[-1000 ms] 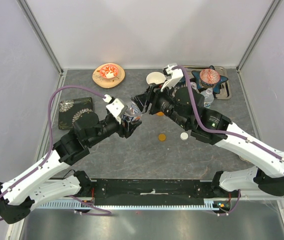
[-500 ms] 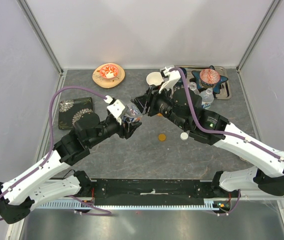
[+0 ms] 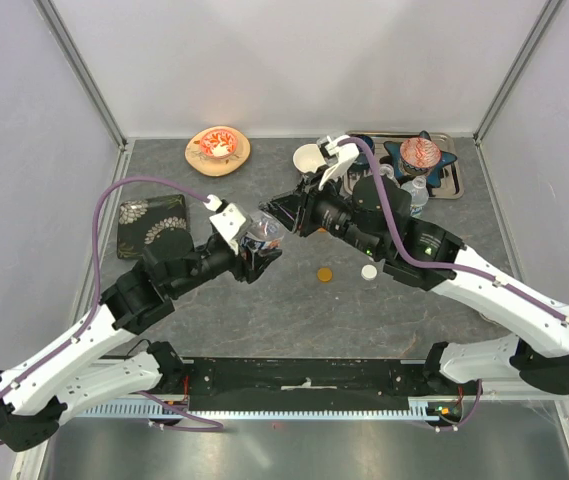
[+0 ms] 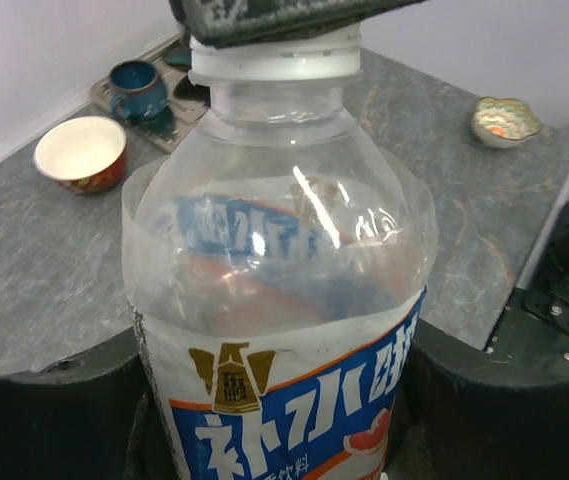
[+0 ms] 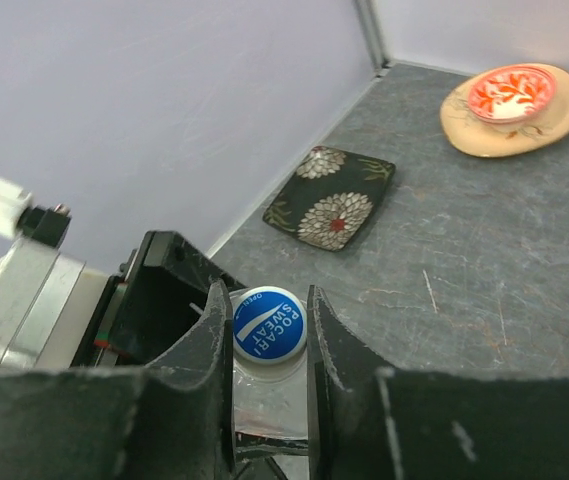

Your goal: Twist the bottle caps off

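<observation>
My left gripper [image 3: 257, 247] is shut on a short clear bottle with a blue label [image 3: 263, 235] and holds it above the table, tilted toward the right arm. In the left wrist view the bottle [image 4: 279, 300] fills the frame between the dark fingers [image 4: 44, 410]. My right gripper [image 3: 279, 215] is closed on its blue-and-white cap [image 5: 269, 323], one finger [image 5: 204, 350] on each side. The cap's white rim [image 4: 274, 60] sits on the neck. Another clear bottle [image 3: 416, 195] stands by the tray. The orange bottle is hidden.
A loose orange cap [image 3: 324, 273] and a white cap [image 3: 369, 271] lie mid-table. A metal tray [image 3: 447, 178] with a bowl on a blue star plate [image 3: 419, 150] is at back right. There is also a white cup [image 3: 311, 157], a wooden plate [image 3: 217, 147] and a floral plate [image 3: 151, 220].
Both grippers and the bottle have shifted slightly to the left. The right wrist has turned a little around the cap. Both grips are unchanged.
</observation>
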